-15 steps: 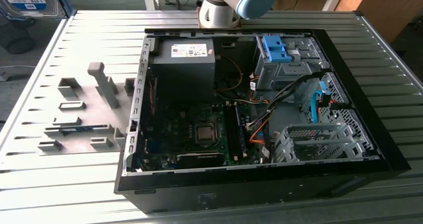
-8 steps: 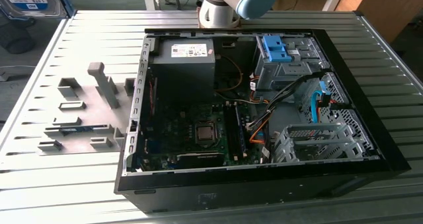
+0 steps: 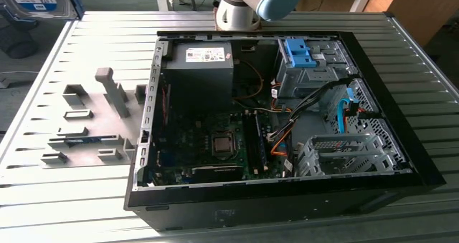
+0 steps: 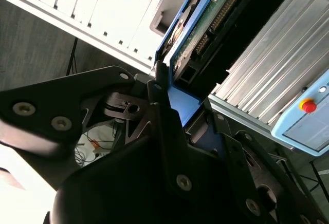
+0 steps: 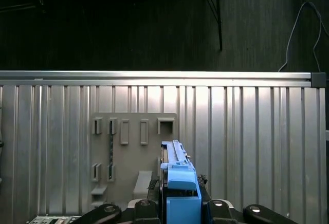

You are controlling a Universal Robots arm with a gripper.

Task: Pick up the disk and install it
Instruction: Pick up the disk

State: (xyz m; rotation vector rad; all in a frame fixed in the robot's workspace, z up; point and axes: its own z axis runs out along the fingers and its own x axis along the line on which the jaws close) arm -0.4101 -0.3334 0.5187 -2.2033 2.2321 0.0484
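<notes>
One disk (image 5: pixel 177 175) sat clamped edge-on between the fingers of the gripper (image 5: pixel 180 206), its long axis running straight out from the wrist. It hung above the grey holder plate (image 5: pixel 134 152) near the table's (image 5: pixel 257 131) edge, well apart from the open computer case (image 3: pixel 287 200). Its label's print could not be read.

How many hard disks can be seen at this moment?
1. The disk is at the exterior view's upper left corner; both wrist views show it gripped by the end effector. The open computer case has drive cages that may hide others.
</notes>
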